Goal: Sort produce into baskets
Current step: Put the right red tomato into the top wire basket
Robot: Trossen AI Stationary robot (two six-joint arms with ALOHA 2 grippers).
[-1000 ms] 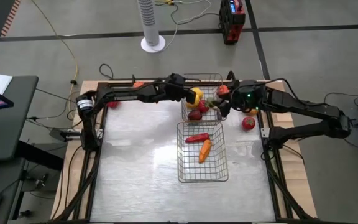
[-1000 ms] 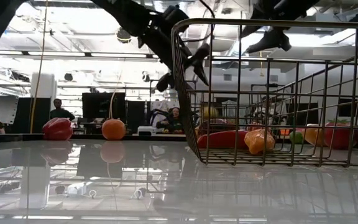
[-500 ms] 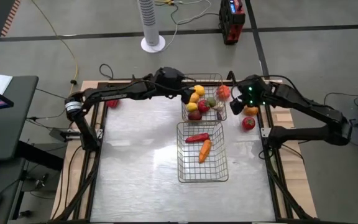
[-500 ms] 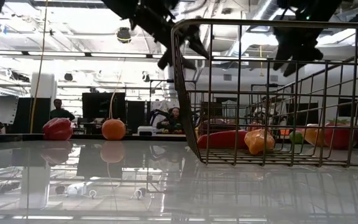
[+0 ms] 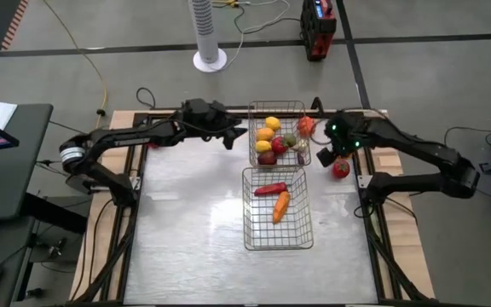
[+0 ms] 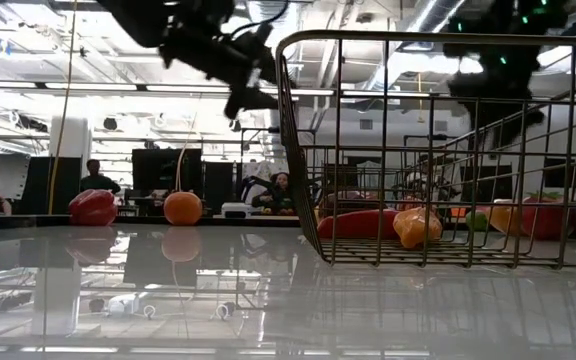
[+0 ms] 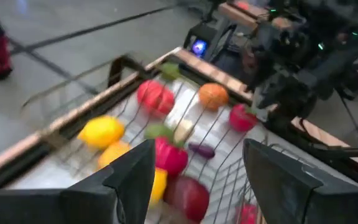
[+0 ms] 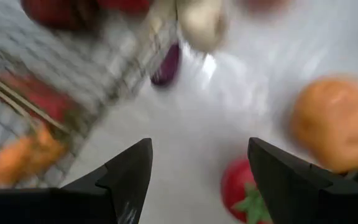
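Two loose pieces sit under your right gripper (image 5: 335, 155), jaws apart and empty: an orange (image 8: 331, 131) and a red tomato (image 5: 340, 169), on the table just outside the far basket (image 5: 305, 159). Both look round, smooth and likely to roll, so take the tomato across its widest part, gently. Your left gripper (image 5: 231, 136), jaws also apart and empty, hangs just beside that basket's other wall. The near basket (image 5: 247, 213) holds a carrot (image 5: 280, 205) and red pepper (image 5: 269, 188). Mind the wire rims.
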